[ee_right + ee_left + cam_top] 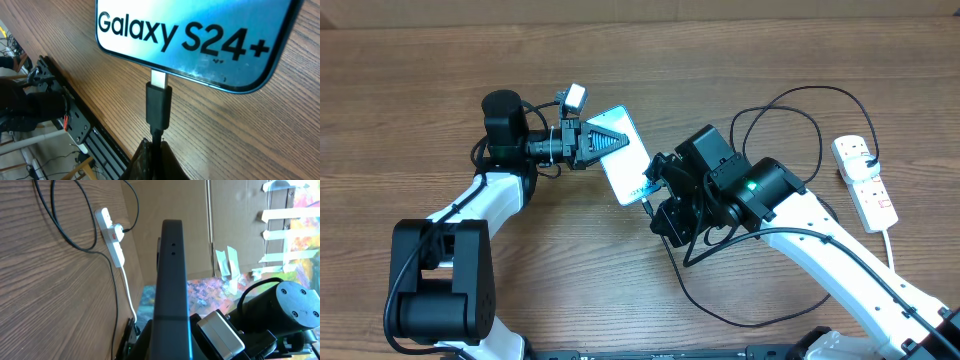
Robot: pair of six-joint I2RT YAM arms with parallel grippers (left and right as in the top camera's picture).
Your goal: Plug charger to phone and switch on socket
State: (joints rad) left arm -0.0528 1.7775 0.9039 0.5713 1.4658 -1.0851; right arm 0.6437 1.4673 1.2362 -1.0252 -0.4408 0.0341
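The phone [623,155] is held tilted in the air above the table's middle, its screen reading "Galaxy S24+" [190,35]. My left gripper [603,142] is shut on its far end; in the left wrist view the phone [171,280] shows edge-on between the fingers. My right gripper [156,150] is shut on the black charger cable just behind its plug [158,105]. The plug's metal tip sits at the phone's bottom port. The cable [790,110] loops back to the white socket [864,180] at the right, also seen in the left wrist view [112,235].
The socket's white lead [892,240] runs toward the front right edge. Loose black cable loops [720,300] lie on the table by my right arm. The table's front edge and a black rail [75,125] lie close behind the right gripper.
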